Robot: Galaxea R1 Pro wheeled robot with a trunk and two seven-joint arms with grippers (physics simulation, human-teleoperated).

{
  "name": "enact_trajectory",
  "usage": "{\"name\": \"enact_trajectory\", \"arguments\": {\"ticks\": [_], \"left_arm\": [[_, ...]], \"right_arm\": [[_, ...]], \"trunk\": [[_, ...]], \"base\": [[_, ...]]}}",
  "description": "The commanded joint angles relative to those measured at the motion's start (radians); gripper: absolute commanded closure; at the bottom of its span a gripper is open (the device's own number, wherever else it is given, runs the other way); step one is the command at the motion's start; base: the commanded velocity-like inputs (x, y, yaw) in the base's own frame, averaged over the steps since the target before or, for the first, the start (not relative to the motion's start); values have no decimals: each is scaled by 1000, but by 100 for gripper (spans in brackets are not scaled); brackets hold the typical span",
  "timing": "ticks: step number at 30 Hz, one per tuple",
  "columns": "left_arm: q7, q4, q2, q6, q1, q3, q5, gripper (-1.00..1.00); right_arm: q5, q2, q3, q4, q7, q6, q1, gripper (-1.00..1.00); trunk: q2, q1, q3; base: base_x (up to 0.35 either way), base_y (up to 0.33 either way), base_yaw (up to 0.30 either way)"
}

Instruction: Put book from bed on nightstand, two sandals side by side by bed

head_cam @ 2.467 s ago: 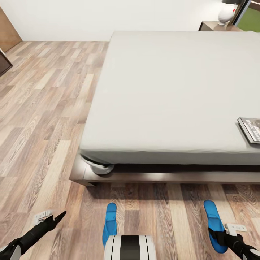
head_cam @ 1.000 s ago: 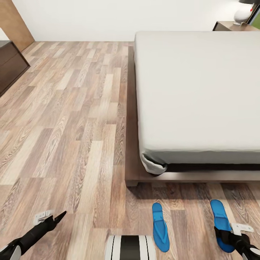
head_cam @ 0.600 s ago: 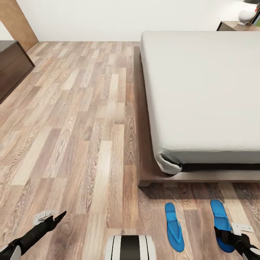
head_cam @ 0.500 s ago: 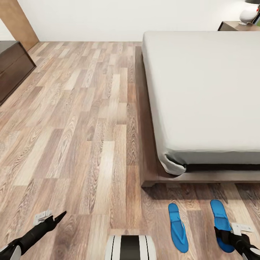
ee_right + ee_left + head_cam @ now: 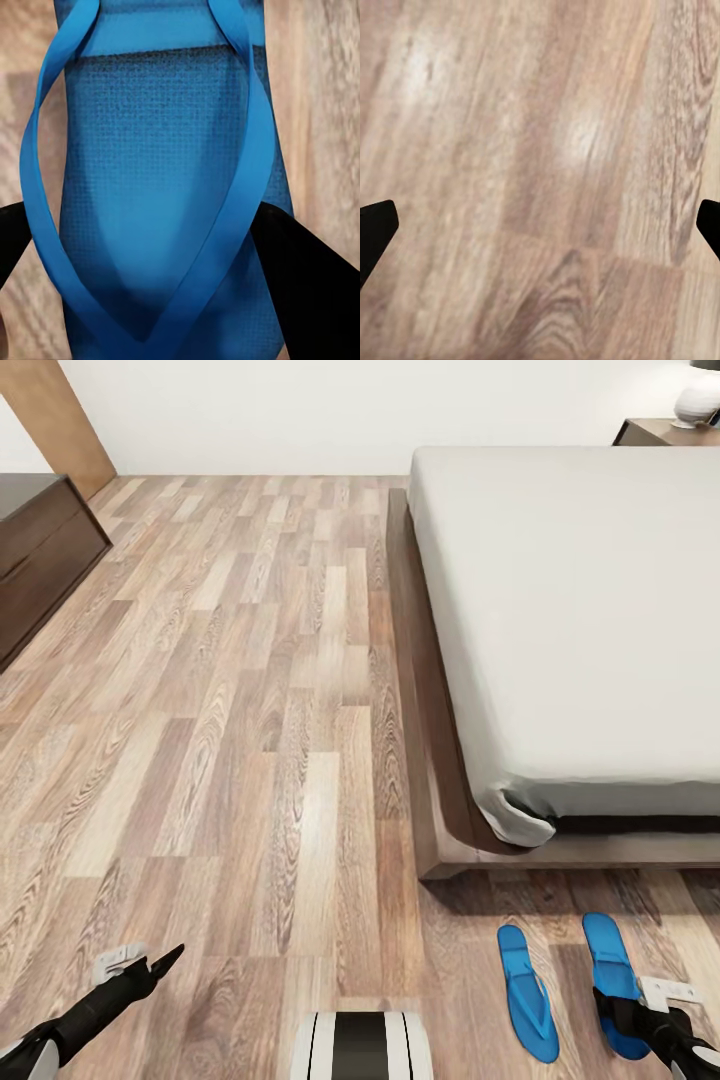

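Observation:
Two bright blue sandals show at the bottom right of the head view, just off the bed's (image 5: 600, 620) near corner. One sandal (image 5: 528, 1005) lies flat on the wood floor. My right gripper (image 5: 628, 1008) is shut on the other sandal (image 5: 606, 960), which sits parallel to the first, a short gap to its right. In the right wrist view that sandal (image 5: 161, 172) spans the space between the black fingers (image 5: 304, 277). My left gripper (image 5: 158, 963) hangs open over bare floor at the lower left, its fingertips (image 5: 375, 225) wide apart. The book is out of view. A nightstand (image 5: 665, 430) stands beyond the bed.
A white lamp (image 5: 697, 400) sits on the nightstand. A long dark brown cabinet (image 5: 40, 550) lines the left edge, with a wooden panel (image 5: 70, 420) behind it. Wide plank floor (image 5: 250, 690) stretches left of the bed up to the white wall.
The camera has moved left, so the bed and the floor sandal slid right in the picture and the book left it. The held sandal stayed with my right gripper and now sits nearer the other.

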Motion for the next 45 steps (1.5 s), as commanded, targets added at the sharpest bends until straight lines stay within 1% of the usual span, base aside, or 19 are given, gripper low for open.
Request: {"name": "enact_trajectory", "arguments": {"ticks": [1, 3, 31, 33, 34, 36, 39, 45], "left_arm": [[-6, 1, 0, 4, -1, 3, 4, -100], [-7, 1, 0, 4, -1, 3, 4, -100], [-9, 1, -1, 4, -1, 3, 0, -100], [-9, 1, 0, 4, -1, 3, 0, -100], [-9, 1, 0, 4, -2, 4, 0, -100], [-9, 1, 1, 4, -1, 4, 1, -100], [-9, 1, 0, 4, -1, 3, 0, -100], [-10, 1, 0, 4, -1, 4, 1, -100]], "right_arm": [[-4, 0, -4, 0, 6, 0, 0, 100], [-4, 0, -4, 0, 6, 0, 0, 100], [-4, 0, -2, 1, 6, -1, 0, 100], [-5, 0, -2, -1, 7, -23, 0, 100], [-5, 0, -2, -1, 7, -61, 0, 100], [-6, 0, -1, -1, 8, -104, 0, 100], [-6, 0, 0, -3, 9, -130, 0, 100], [-5, 0, 1, -29, 9, -139, 0, 100]], "trunk": [[0, 0, -1], [0, 0, -1], [-7, 12, -109], [-7, 13, -117], [-7, 14, -120], [-8, 15, -128], [-9, 16, -140], [-9, 16, -140]], "base": [[0, 13, 0], [0, 6, 0], [0, 0, 0], [0, 0, 0], [0, 0, 0], [0, 0, 0], [0, 0, 0], [0, 0, 0]]}}
